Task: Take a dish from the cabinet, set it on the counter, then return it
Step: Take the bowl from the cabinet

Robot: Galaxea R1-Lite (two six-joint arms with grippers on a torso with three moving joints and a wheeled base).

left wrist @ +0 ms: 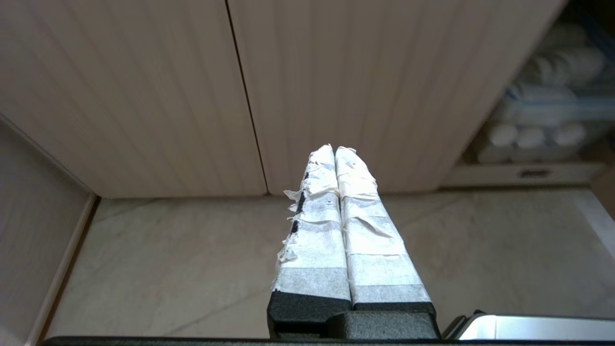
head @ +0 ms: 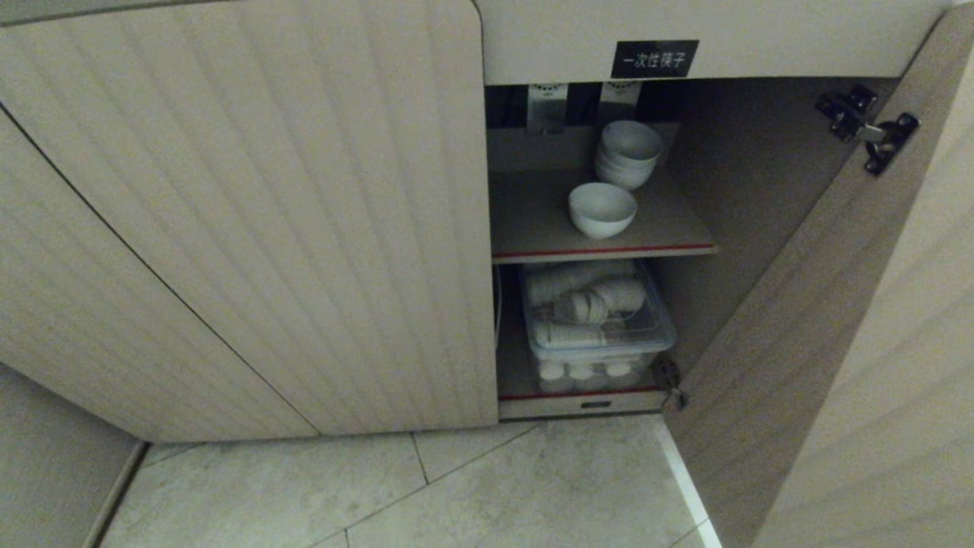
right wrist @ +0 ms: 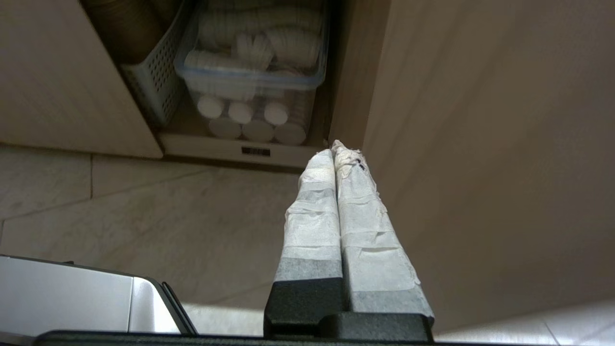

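Note:
The cabinet [head: 251, 213] has ribbed beige doors, and its right door [head: 852, 327] is swung open. On its brown shelf [head: 533, 221] with a red front edge a single white bowl, the dish [head: 602, 209], sits in front of a stack of white bowls [head: 628, 154]. Neither arm appears in the head view. My left gripper [left wrist: 335, 149] is shut and empty, low over the floor facing the closed doors [left wrist: 336, 86]. My right gripper [right wrist: 336, 148] is shut and empty, low beside the open door [right wrist: 480, 168]. The counter is out of view.
Under the shelf a clear plastic box [head: 601, 327] holds rolls of white cups, also seen as the box [right wrist: 254, 91] beside a perforated basket [right wrist: 153, 81]. A black label [head: 654, 58] hangs above the opening. Pale floor tiles [head: 456, 487] lie in front.

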